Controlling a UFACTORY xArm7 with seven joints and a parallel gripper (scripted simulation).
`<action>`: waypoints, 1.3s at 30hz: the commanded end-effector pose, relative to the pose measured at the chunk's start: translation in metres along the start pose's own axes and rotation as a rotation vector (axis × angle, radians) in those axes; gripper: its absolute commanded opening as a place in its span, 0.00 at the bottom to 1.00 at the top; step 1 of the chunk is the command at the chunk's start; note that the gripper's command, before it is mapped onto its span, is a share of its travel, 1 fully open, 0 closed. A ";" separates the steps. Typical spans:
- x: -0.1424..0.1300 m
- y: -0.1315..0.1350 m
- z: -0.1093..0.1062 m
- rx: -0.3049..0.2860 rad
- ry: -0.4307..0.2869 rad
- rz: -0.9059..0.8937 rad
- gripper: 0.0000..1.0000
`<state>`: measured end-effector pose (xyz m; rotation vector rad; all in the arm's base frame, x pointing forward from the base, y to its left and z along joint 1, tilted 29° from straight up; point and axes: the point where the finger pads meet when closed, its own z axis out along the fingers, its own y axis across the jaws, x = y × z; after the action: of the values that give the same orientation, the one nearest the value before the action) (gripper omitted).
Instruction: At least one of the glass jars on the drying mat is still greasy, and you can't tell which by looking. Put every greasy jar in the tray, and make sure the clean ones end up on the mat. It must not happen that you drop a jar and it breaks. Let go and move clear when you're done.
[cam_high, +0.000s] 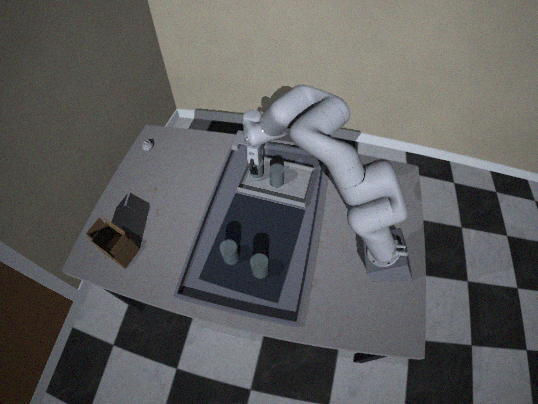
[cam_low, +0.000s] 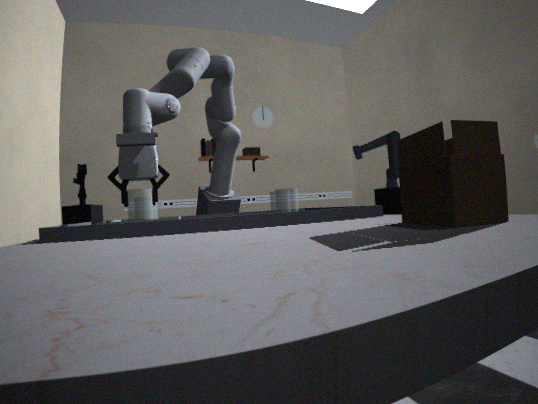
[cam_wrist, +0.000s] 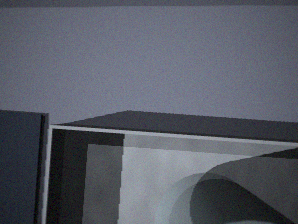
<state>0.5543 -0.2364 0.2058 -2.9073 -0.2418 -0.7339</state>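
My gripper is shut on a glass jar and holds it upright, low over the left part of the light tray at the far end of the recessed basin. The held jar also shows in the exterior view between my dark fingers. A second jar stands in the tray just to the right of it. Two more jars stand on the dark drying mat. The wrist view shows the tray's corner and a jar's rim.
An open cardboard box stands at the table's left edge and looms large in the exterior view. A small round object lies at the far left corner. The arm's base stands right of the basin.
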 end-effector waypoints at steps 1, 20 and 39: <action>0.001 0.002 0.004 -0.004 0.003 0.000 0.00; 0.001 0.002 0.010 -0.004 0.003 0.000 1.00; 0.001 0.002 -0.013 -0.004 0.003 0.000 1.00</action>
<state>0.5550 -0.2360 0.2042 -2.9072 -0.2418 -0.7324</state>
